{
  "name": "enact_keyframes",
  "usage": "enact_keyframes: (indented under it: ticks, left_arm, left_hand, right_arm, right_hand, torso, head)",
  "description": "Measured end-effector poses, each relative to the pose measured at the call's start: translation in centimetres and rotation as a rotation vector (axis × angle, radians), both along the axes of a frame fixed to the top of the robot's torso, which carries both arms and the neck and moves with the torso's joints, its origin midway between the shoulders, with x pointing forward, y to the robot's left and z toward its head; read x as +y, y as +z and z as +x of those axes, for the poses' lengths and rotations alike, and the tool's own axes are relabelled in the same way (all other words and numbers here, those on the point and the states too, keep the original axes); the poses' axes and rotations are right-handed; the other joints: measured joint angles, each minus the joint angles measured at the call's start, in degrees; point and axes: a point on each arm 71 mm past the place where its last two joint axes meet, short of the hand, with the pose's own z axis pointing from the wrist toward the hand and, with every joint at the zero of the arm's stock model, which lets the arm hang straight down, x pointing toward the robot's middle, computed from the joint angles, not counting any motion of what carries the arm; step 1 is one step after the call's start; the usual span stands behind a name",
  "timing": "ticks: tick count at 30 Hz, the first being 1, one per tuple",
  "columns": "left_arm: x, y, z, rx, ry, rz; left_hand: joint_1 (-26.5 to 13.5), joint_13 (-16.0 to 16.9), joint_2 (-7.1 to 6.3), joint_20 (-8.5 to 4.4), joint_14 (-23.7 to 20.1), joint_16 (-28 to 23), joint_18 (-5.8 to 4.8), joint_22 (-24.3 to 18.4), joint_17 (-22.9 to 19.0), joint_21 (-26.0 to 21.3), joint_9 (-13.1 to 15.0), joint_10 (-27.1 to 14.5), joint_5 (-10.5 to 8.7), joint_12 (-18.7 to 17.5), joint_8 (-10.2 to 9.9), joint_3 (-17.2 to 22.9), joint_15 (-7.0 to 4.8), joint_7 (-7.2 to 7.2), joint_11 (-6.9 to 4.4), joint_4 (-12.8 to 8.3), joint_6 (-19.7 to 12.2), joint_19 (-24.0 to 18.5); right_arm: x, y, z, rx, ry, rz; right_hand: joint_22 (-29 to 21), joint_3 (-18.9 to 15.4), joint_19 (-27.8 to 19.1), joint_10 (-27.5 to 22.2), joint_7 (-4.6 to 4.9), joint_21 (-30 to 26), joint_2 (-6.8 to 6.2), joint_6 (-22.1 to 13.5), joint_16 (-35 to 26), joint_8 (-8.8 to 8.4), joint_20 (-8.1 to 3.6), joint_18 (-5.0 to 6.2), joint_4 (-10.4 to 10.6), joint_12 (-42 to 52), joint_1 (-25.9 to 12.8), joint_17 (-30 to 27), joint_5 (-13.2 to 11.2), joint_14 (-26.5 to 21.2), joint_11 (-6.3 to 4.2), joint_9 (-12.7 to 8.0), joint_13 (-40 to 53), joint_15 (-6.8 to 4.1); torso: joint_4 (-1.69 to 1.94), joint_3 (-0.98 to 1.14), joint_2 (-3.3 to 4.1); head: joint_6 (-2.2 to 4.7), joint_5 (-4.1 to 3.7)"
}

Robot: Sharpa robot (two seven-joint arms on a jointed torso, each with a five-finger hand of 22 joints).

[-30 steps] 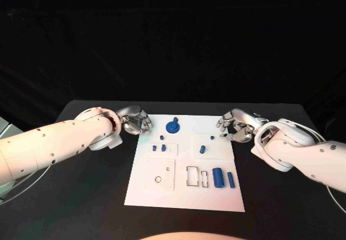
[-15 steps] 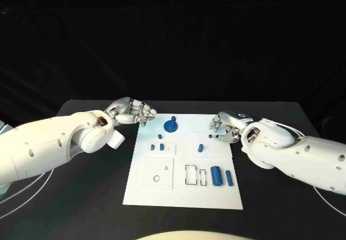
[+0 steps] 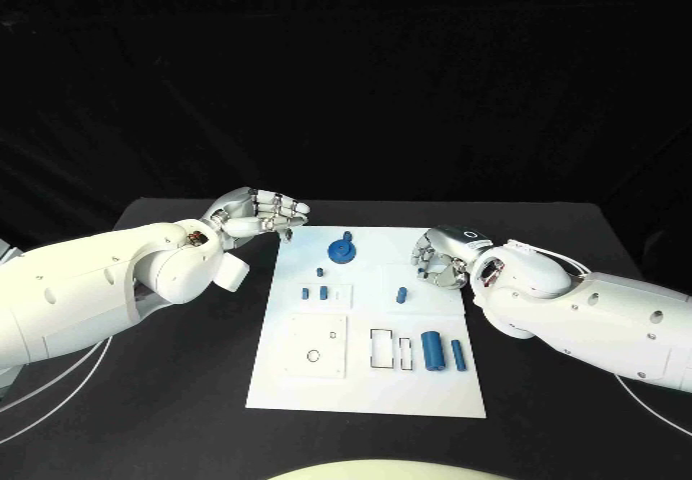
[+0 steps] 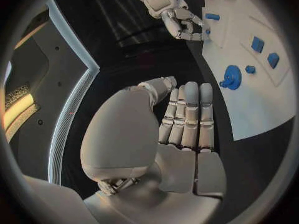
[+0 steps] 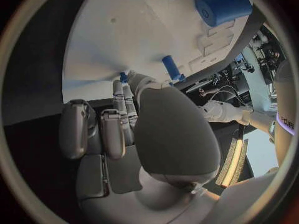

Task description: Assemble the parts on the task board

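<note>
Progress: we judge assembly barely begun; blue parts (image 3: 434, 354) lie loose on the task board (image 3: 369, 390).
Left hand (image 3: 263, 215): fingers curled, we see it holding nothing.
Right hand (image 3: 440, 256): we cannot tell whether it holds anything.

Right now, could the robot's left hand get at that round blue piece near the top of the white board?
Probably yes. The left hand hovers holding nothing at the task board's far left corner, and the round blue part sits close by on the board with nothing between them.

Right hand (image 5: 124, 129) over the edge of the white board (image 5: 143, 40), fingers curled, tips touching a small blue piece (image 5: 124, 77). Just beyond the fingertips, a blue peg (image 5: 171, 67); farther off, a large blue cylinder (image 5: 222, 7).
</note>
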Motion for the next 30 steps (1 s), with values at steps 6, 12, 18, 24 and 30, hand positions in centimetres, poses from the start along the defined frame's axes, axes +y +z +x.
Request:
enact_keyframes:
  ticks: [6,12,18,24,30]
  left_arm:
    - [-0.2,0.1,-0.1,0.004,-0.001,-0.019]
    - [-0.2,0.1,-0.1,0.007,0.0,-0.025]
    - [-0.2,0.1,-0.1,0.009,0.002,-0.027]
    - [-0.2,0.1,-0.1,0.01,0.002,-0.027]
    - [-0.2,0.1,-0.1,0.011,0.003,-0.026]
  left_hand:
    - [0.0,0.0,0.0,0.0,0.0,0.0,0.0,-0.1,0.0,0.0,0.0,0.0,0.0,0.0,0.0,0.0,0.0,0.0,0.0,0.0,0.0,0.0]
    - [0.0,0.0,0.0,0.0,0.0,0.0,0.0,-0.1,-0.1,-0.2,0.0,0.0,0.0,0.3,0.0,0.0,0.0,0.0,0.0,0.0,0.0,0.0]
    - [0.0,0.0,0.0,0.0,0.0,0.0,0.0,-0.1,-0.1,-0.2,0.0,0.0,0.0,0.3,0.0,0.0,0.0,0.2,0.0,0.0,-0.2,0.0]
    - [0.0,0.0,0.0,0.0,0.0,0.0,0.0,-0.2,-0.1,-0.2,0.0,0.0,0.0,0.5,0.0,0.0,0.0,0.2,0.0,0.0,-0.2,0.0]
    - [0.0,0.0,0.0,0.0,0.0,0.0,0.0,-0.2,-0.1,-0.2,0.0,0.0,0.0,0.5,0.0,0.0,0.0,0.2,0.0,0.0,-0.2,0.0]
  right_arm:
    - [0.2,-0.2,0.2,-0.004,0.001,-0.016]
    - [0.5,-0.2,0.1,-0.014,0.012,-0.035]
    - [0.9,-0.2,-0.3,-0.034,0.029,-0.069]
    - [1.2,-0.3,-0.6,-0.063,0.038,-0.101]
    - [1.4,-0.3,-1.0,-0.095,0.037,-0.118]
  right_hand:
    - [0.0,2.0,0.0,0.9,-0.05,0.0,0.06,0.7,0.0,0.25,0.0,0.0,-0.7,-0.7,-0.1,0.0,0.0,0.0,-0.08,0.2,-0.5,0.0]
    - [0.0,5.9,0.0,3.1,-0.34,1.8,0.28,2.4,0.2,1.15,-0.42,-0.01,-4.0,-1.3,-0.3,0.0,-0.3,0.0,-0.23,1.0,-1.2,-0.41]
    - [0.0,9.6,0.0,4.1,-0.55,3.9,0.59,3.7,0.6,1.77,-0.86,-0.01,-8.4,-2.2,-0.6,0.0,-0.3,0.0,0.65,1.7,-1.2,-0.82]
    - [0.0,10.3,0.0,4.8,-0.83,4.8,1.13,4.7,0.6,2.21,-1.24,0.0,-9.9,-2.2,-1.1,0.0,-0.2,0.0,1.32,2.2,-1.2,-1.22]
    - [0.0,11.7,0.0,4.9,-0.93,5.5,1.09,5.0,0.6,2.21,-1.24,0.0,-11.6,-2.2,-2.3,0.0,-0.2,0.0,1.46,2.4,-1.2,-1.22]
  torso:
    - [-0.03,0.02,0.01]
    - [-0.03,0.04,0.0]
    - [-0.07,0.05,-0.03]
    - [-0.07,0.05,-0.07]
    - [-0.07,0.04,-0.07]
  head:
    - [-0.15,-0.02]
    - [-0.34,0.0]
    - [-0.51,0.01]
    - [-0.58,-0.02]
    - [-0.58,-0.1]
